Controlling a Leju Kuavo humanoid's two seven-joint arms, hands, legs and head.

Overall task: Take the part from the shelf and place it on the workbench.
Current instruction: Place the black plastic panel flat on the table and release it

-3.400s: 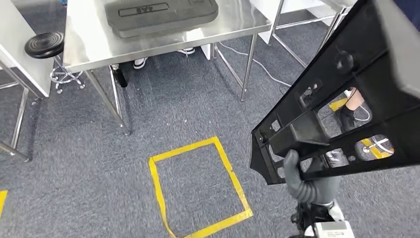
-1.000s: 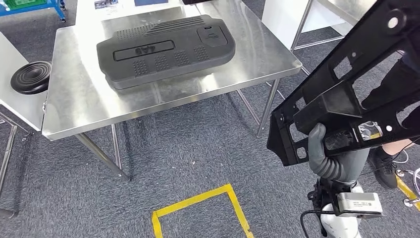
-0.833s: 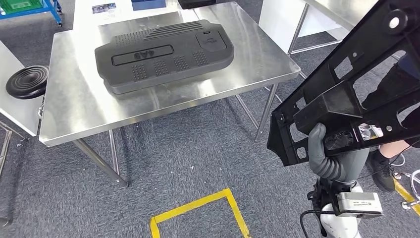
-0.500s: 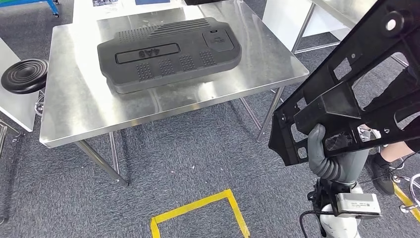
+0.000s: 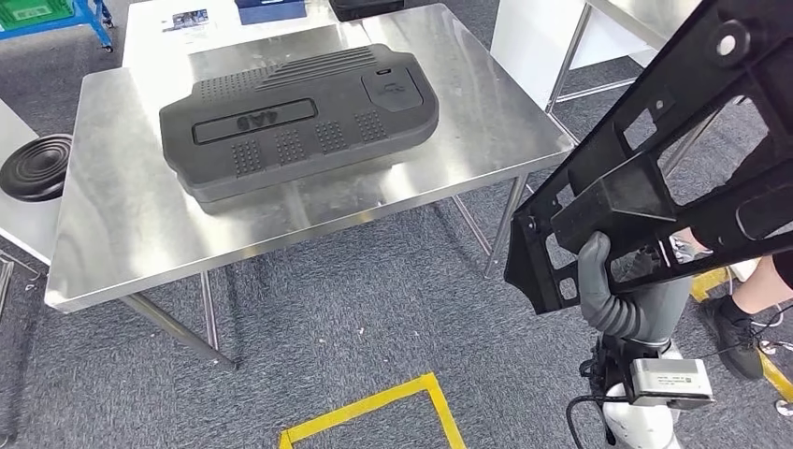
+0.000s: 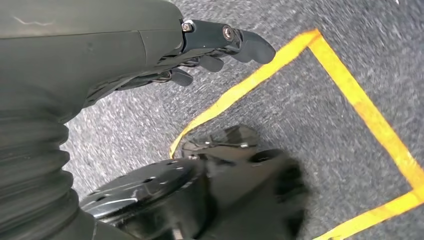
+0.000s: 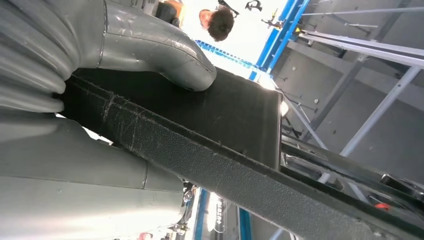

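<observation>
The right hand grips a long black openwork frame part, thumb hooked over a box-like rib, carrying it tilted above the carpet, right of and apart from the steel surface; the step in hand looks like the carry, so the next move calls for closing in and lowering the part onto bare steel beside the dark ribbed cover lying there; the left wrist view shows the left hand hanging with fingers loosely apart, holding nothing, over yellow floor tape; the right wrist view shows the thumb lying over the part's smooth inner face, behind the textured edge.
</observation>
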